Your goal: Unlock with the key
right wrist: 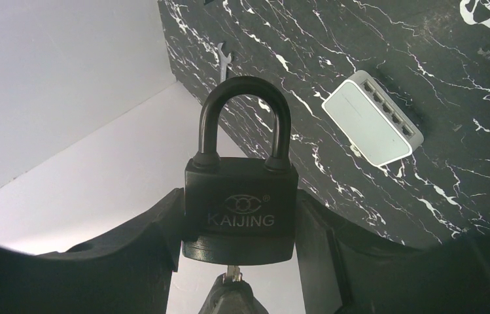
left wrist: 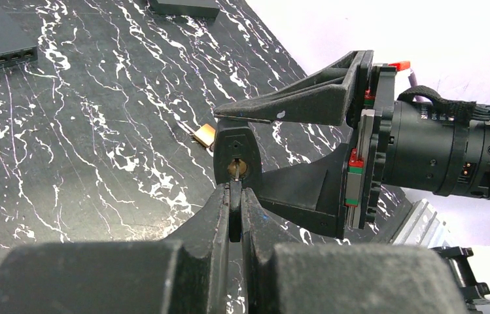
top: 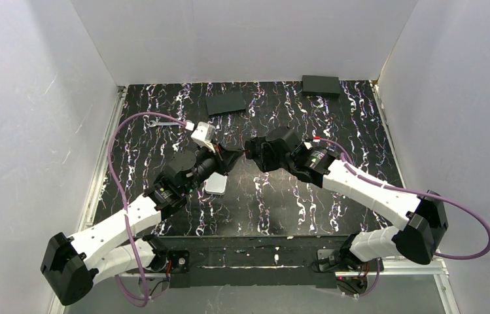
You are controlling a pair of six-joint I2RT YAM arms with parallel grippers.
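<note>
The right wrist view gives the clearest look at the padlock (right wrist: 241,196). It is black and upright, and its shackle (right wrist: 245,111) sits down in the body on both legs. The right claw (right wrist: 239,226) clamps it by its two sides, its jaws at a middling width around it. Below the padlock's base only a sliver of the key (right wrist: 232,273) shows, with a dark fingertip under it.

The left wrist view fills in that end. It looks straight at the padlock's underside, where the key's brass blade sits in the keyhole. The left claw (left wrist: 235,206) is pinched nearly closed on the key's black head, right against the padlock. Only this view shows a small brass lock (left wrist: 204,135) lying on the table (left wrist: 98,163) near the padlock, just beyond it.

From above, the two arms meet tip to tip over the middle of the table, and the padlock and key are too dark and small to make out. This view places a white box (top: 216,185) just on the near side of the padlock. Two black boxes (top: 226,103) lie well behind the padlock, and a wrench (top: 157,122) lies off to its left.
</note>
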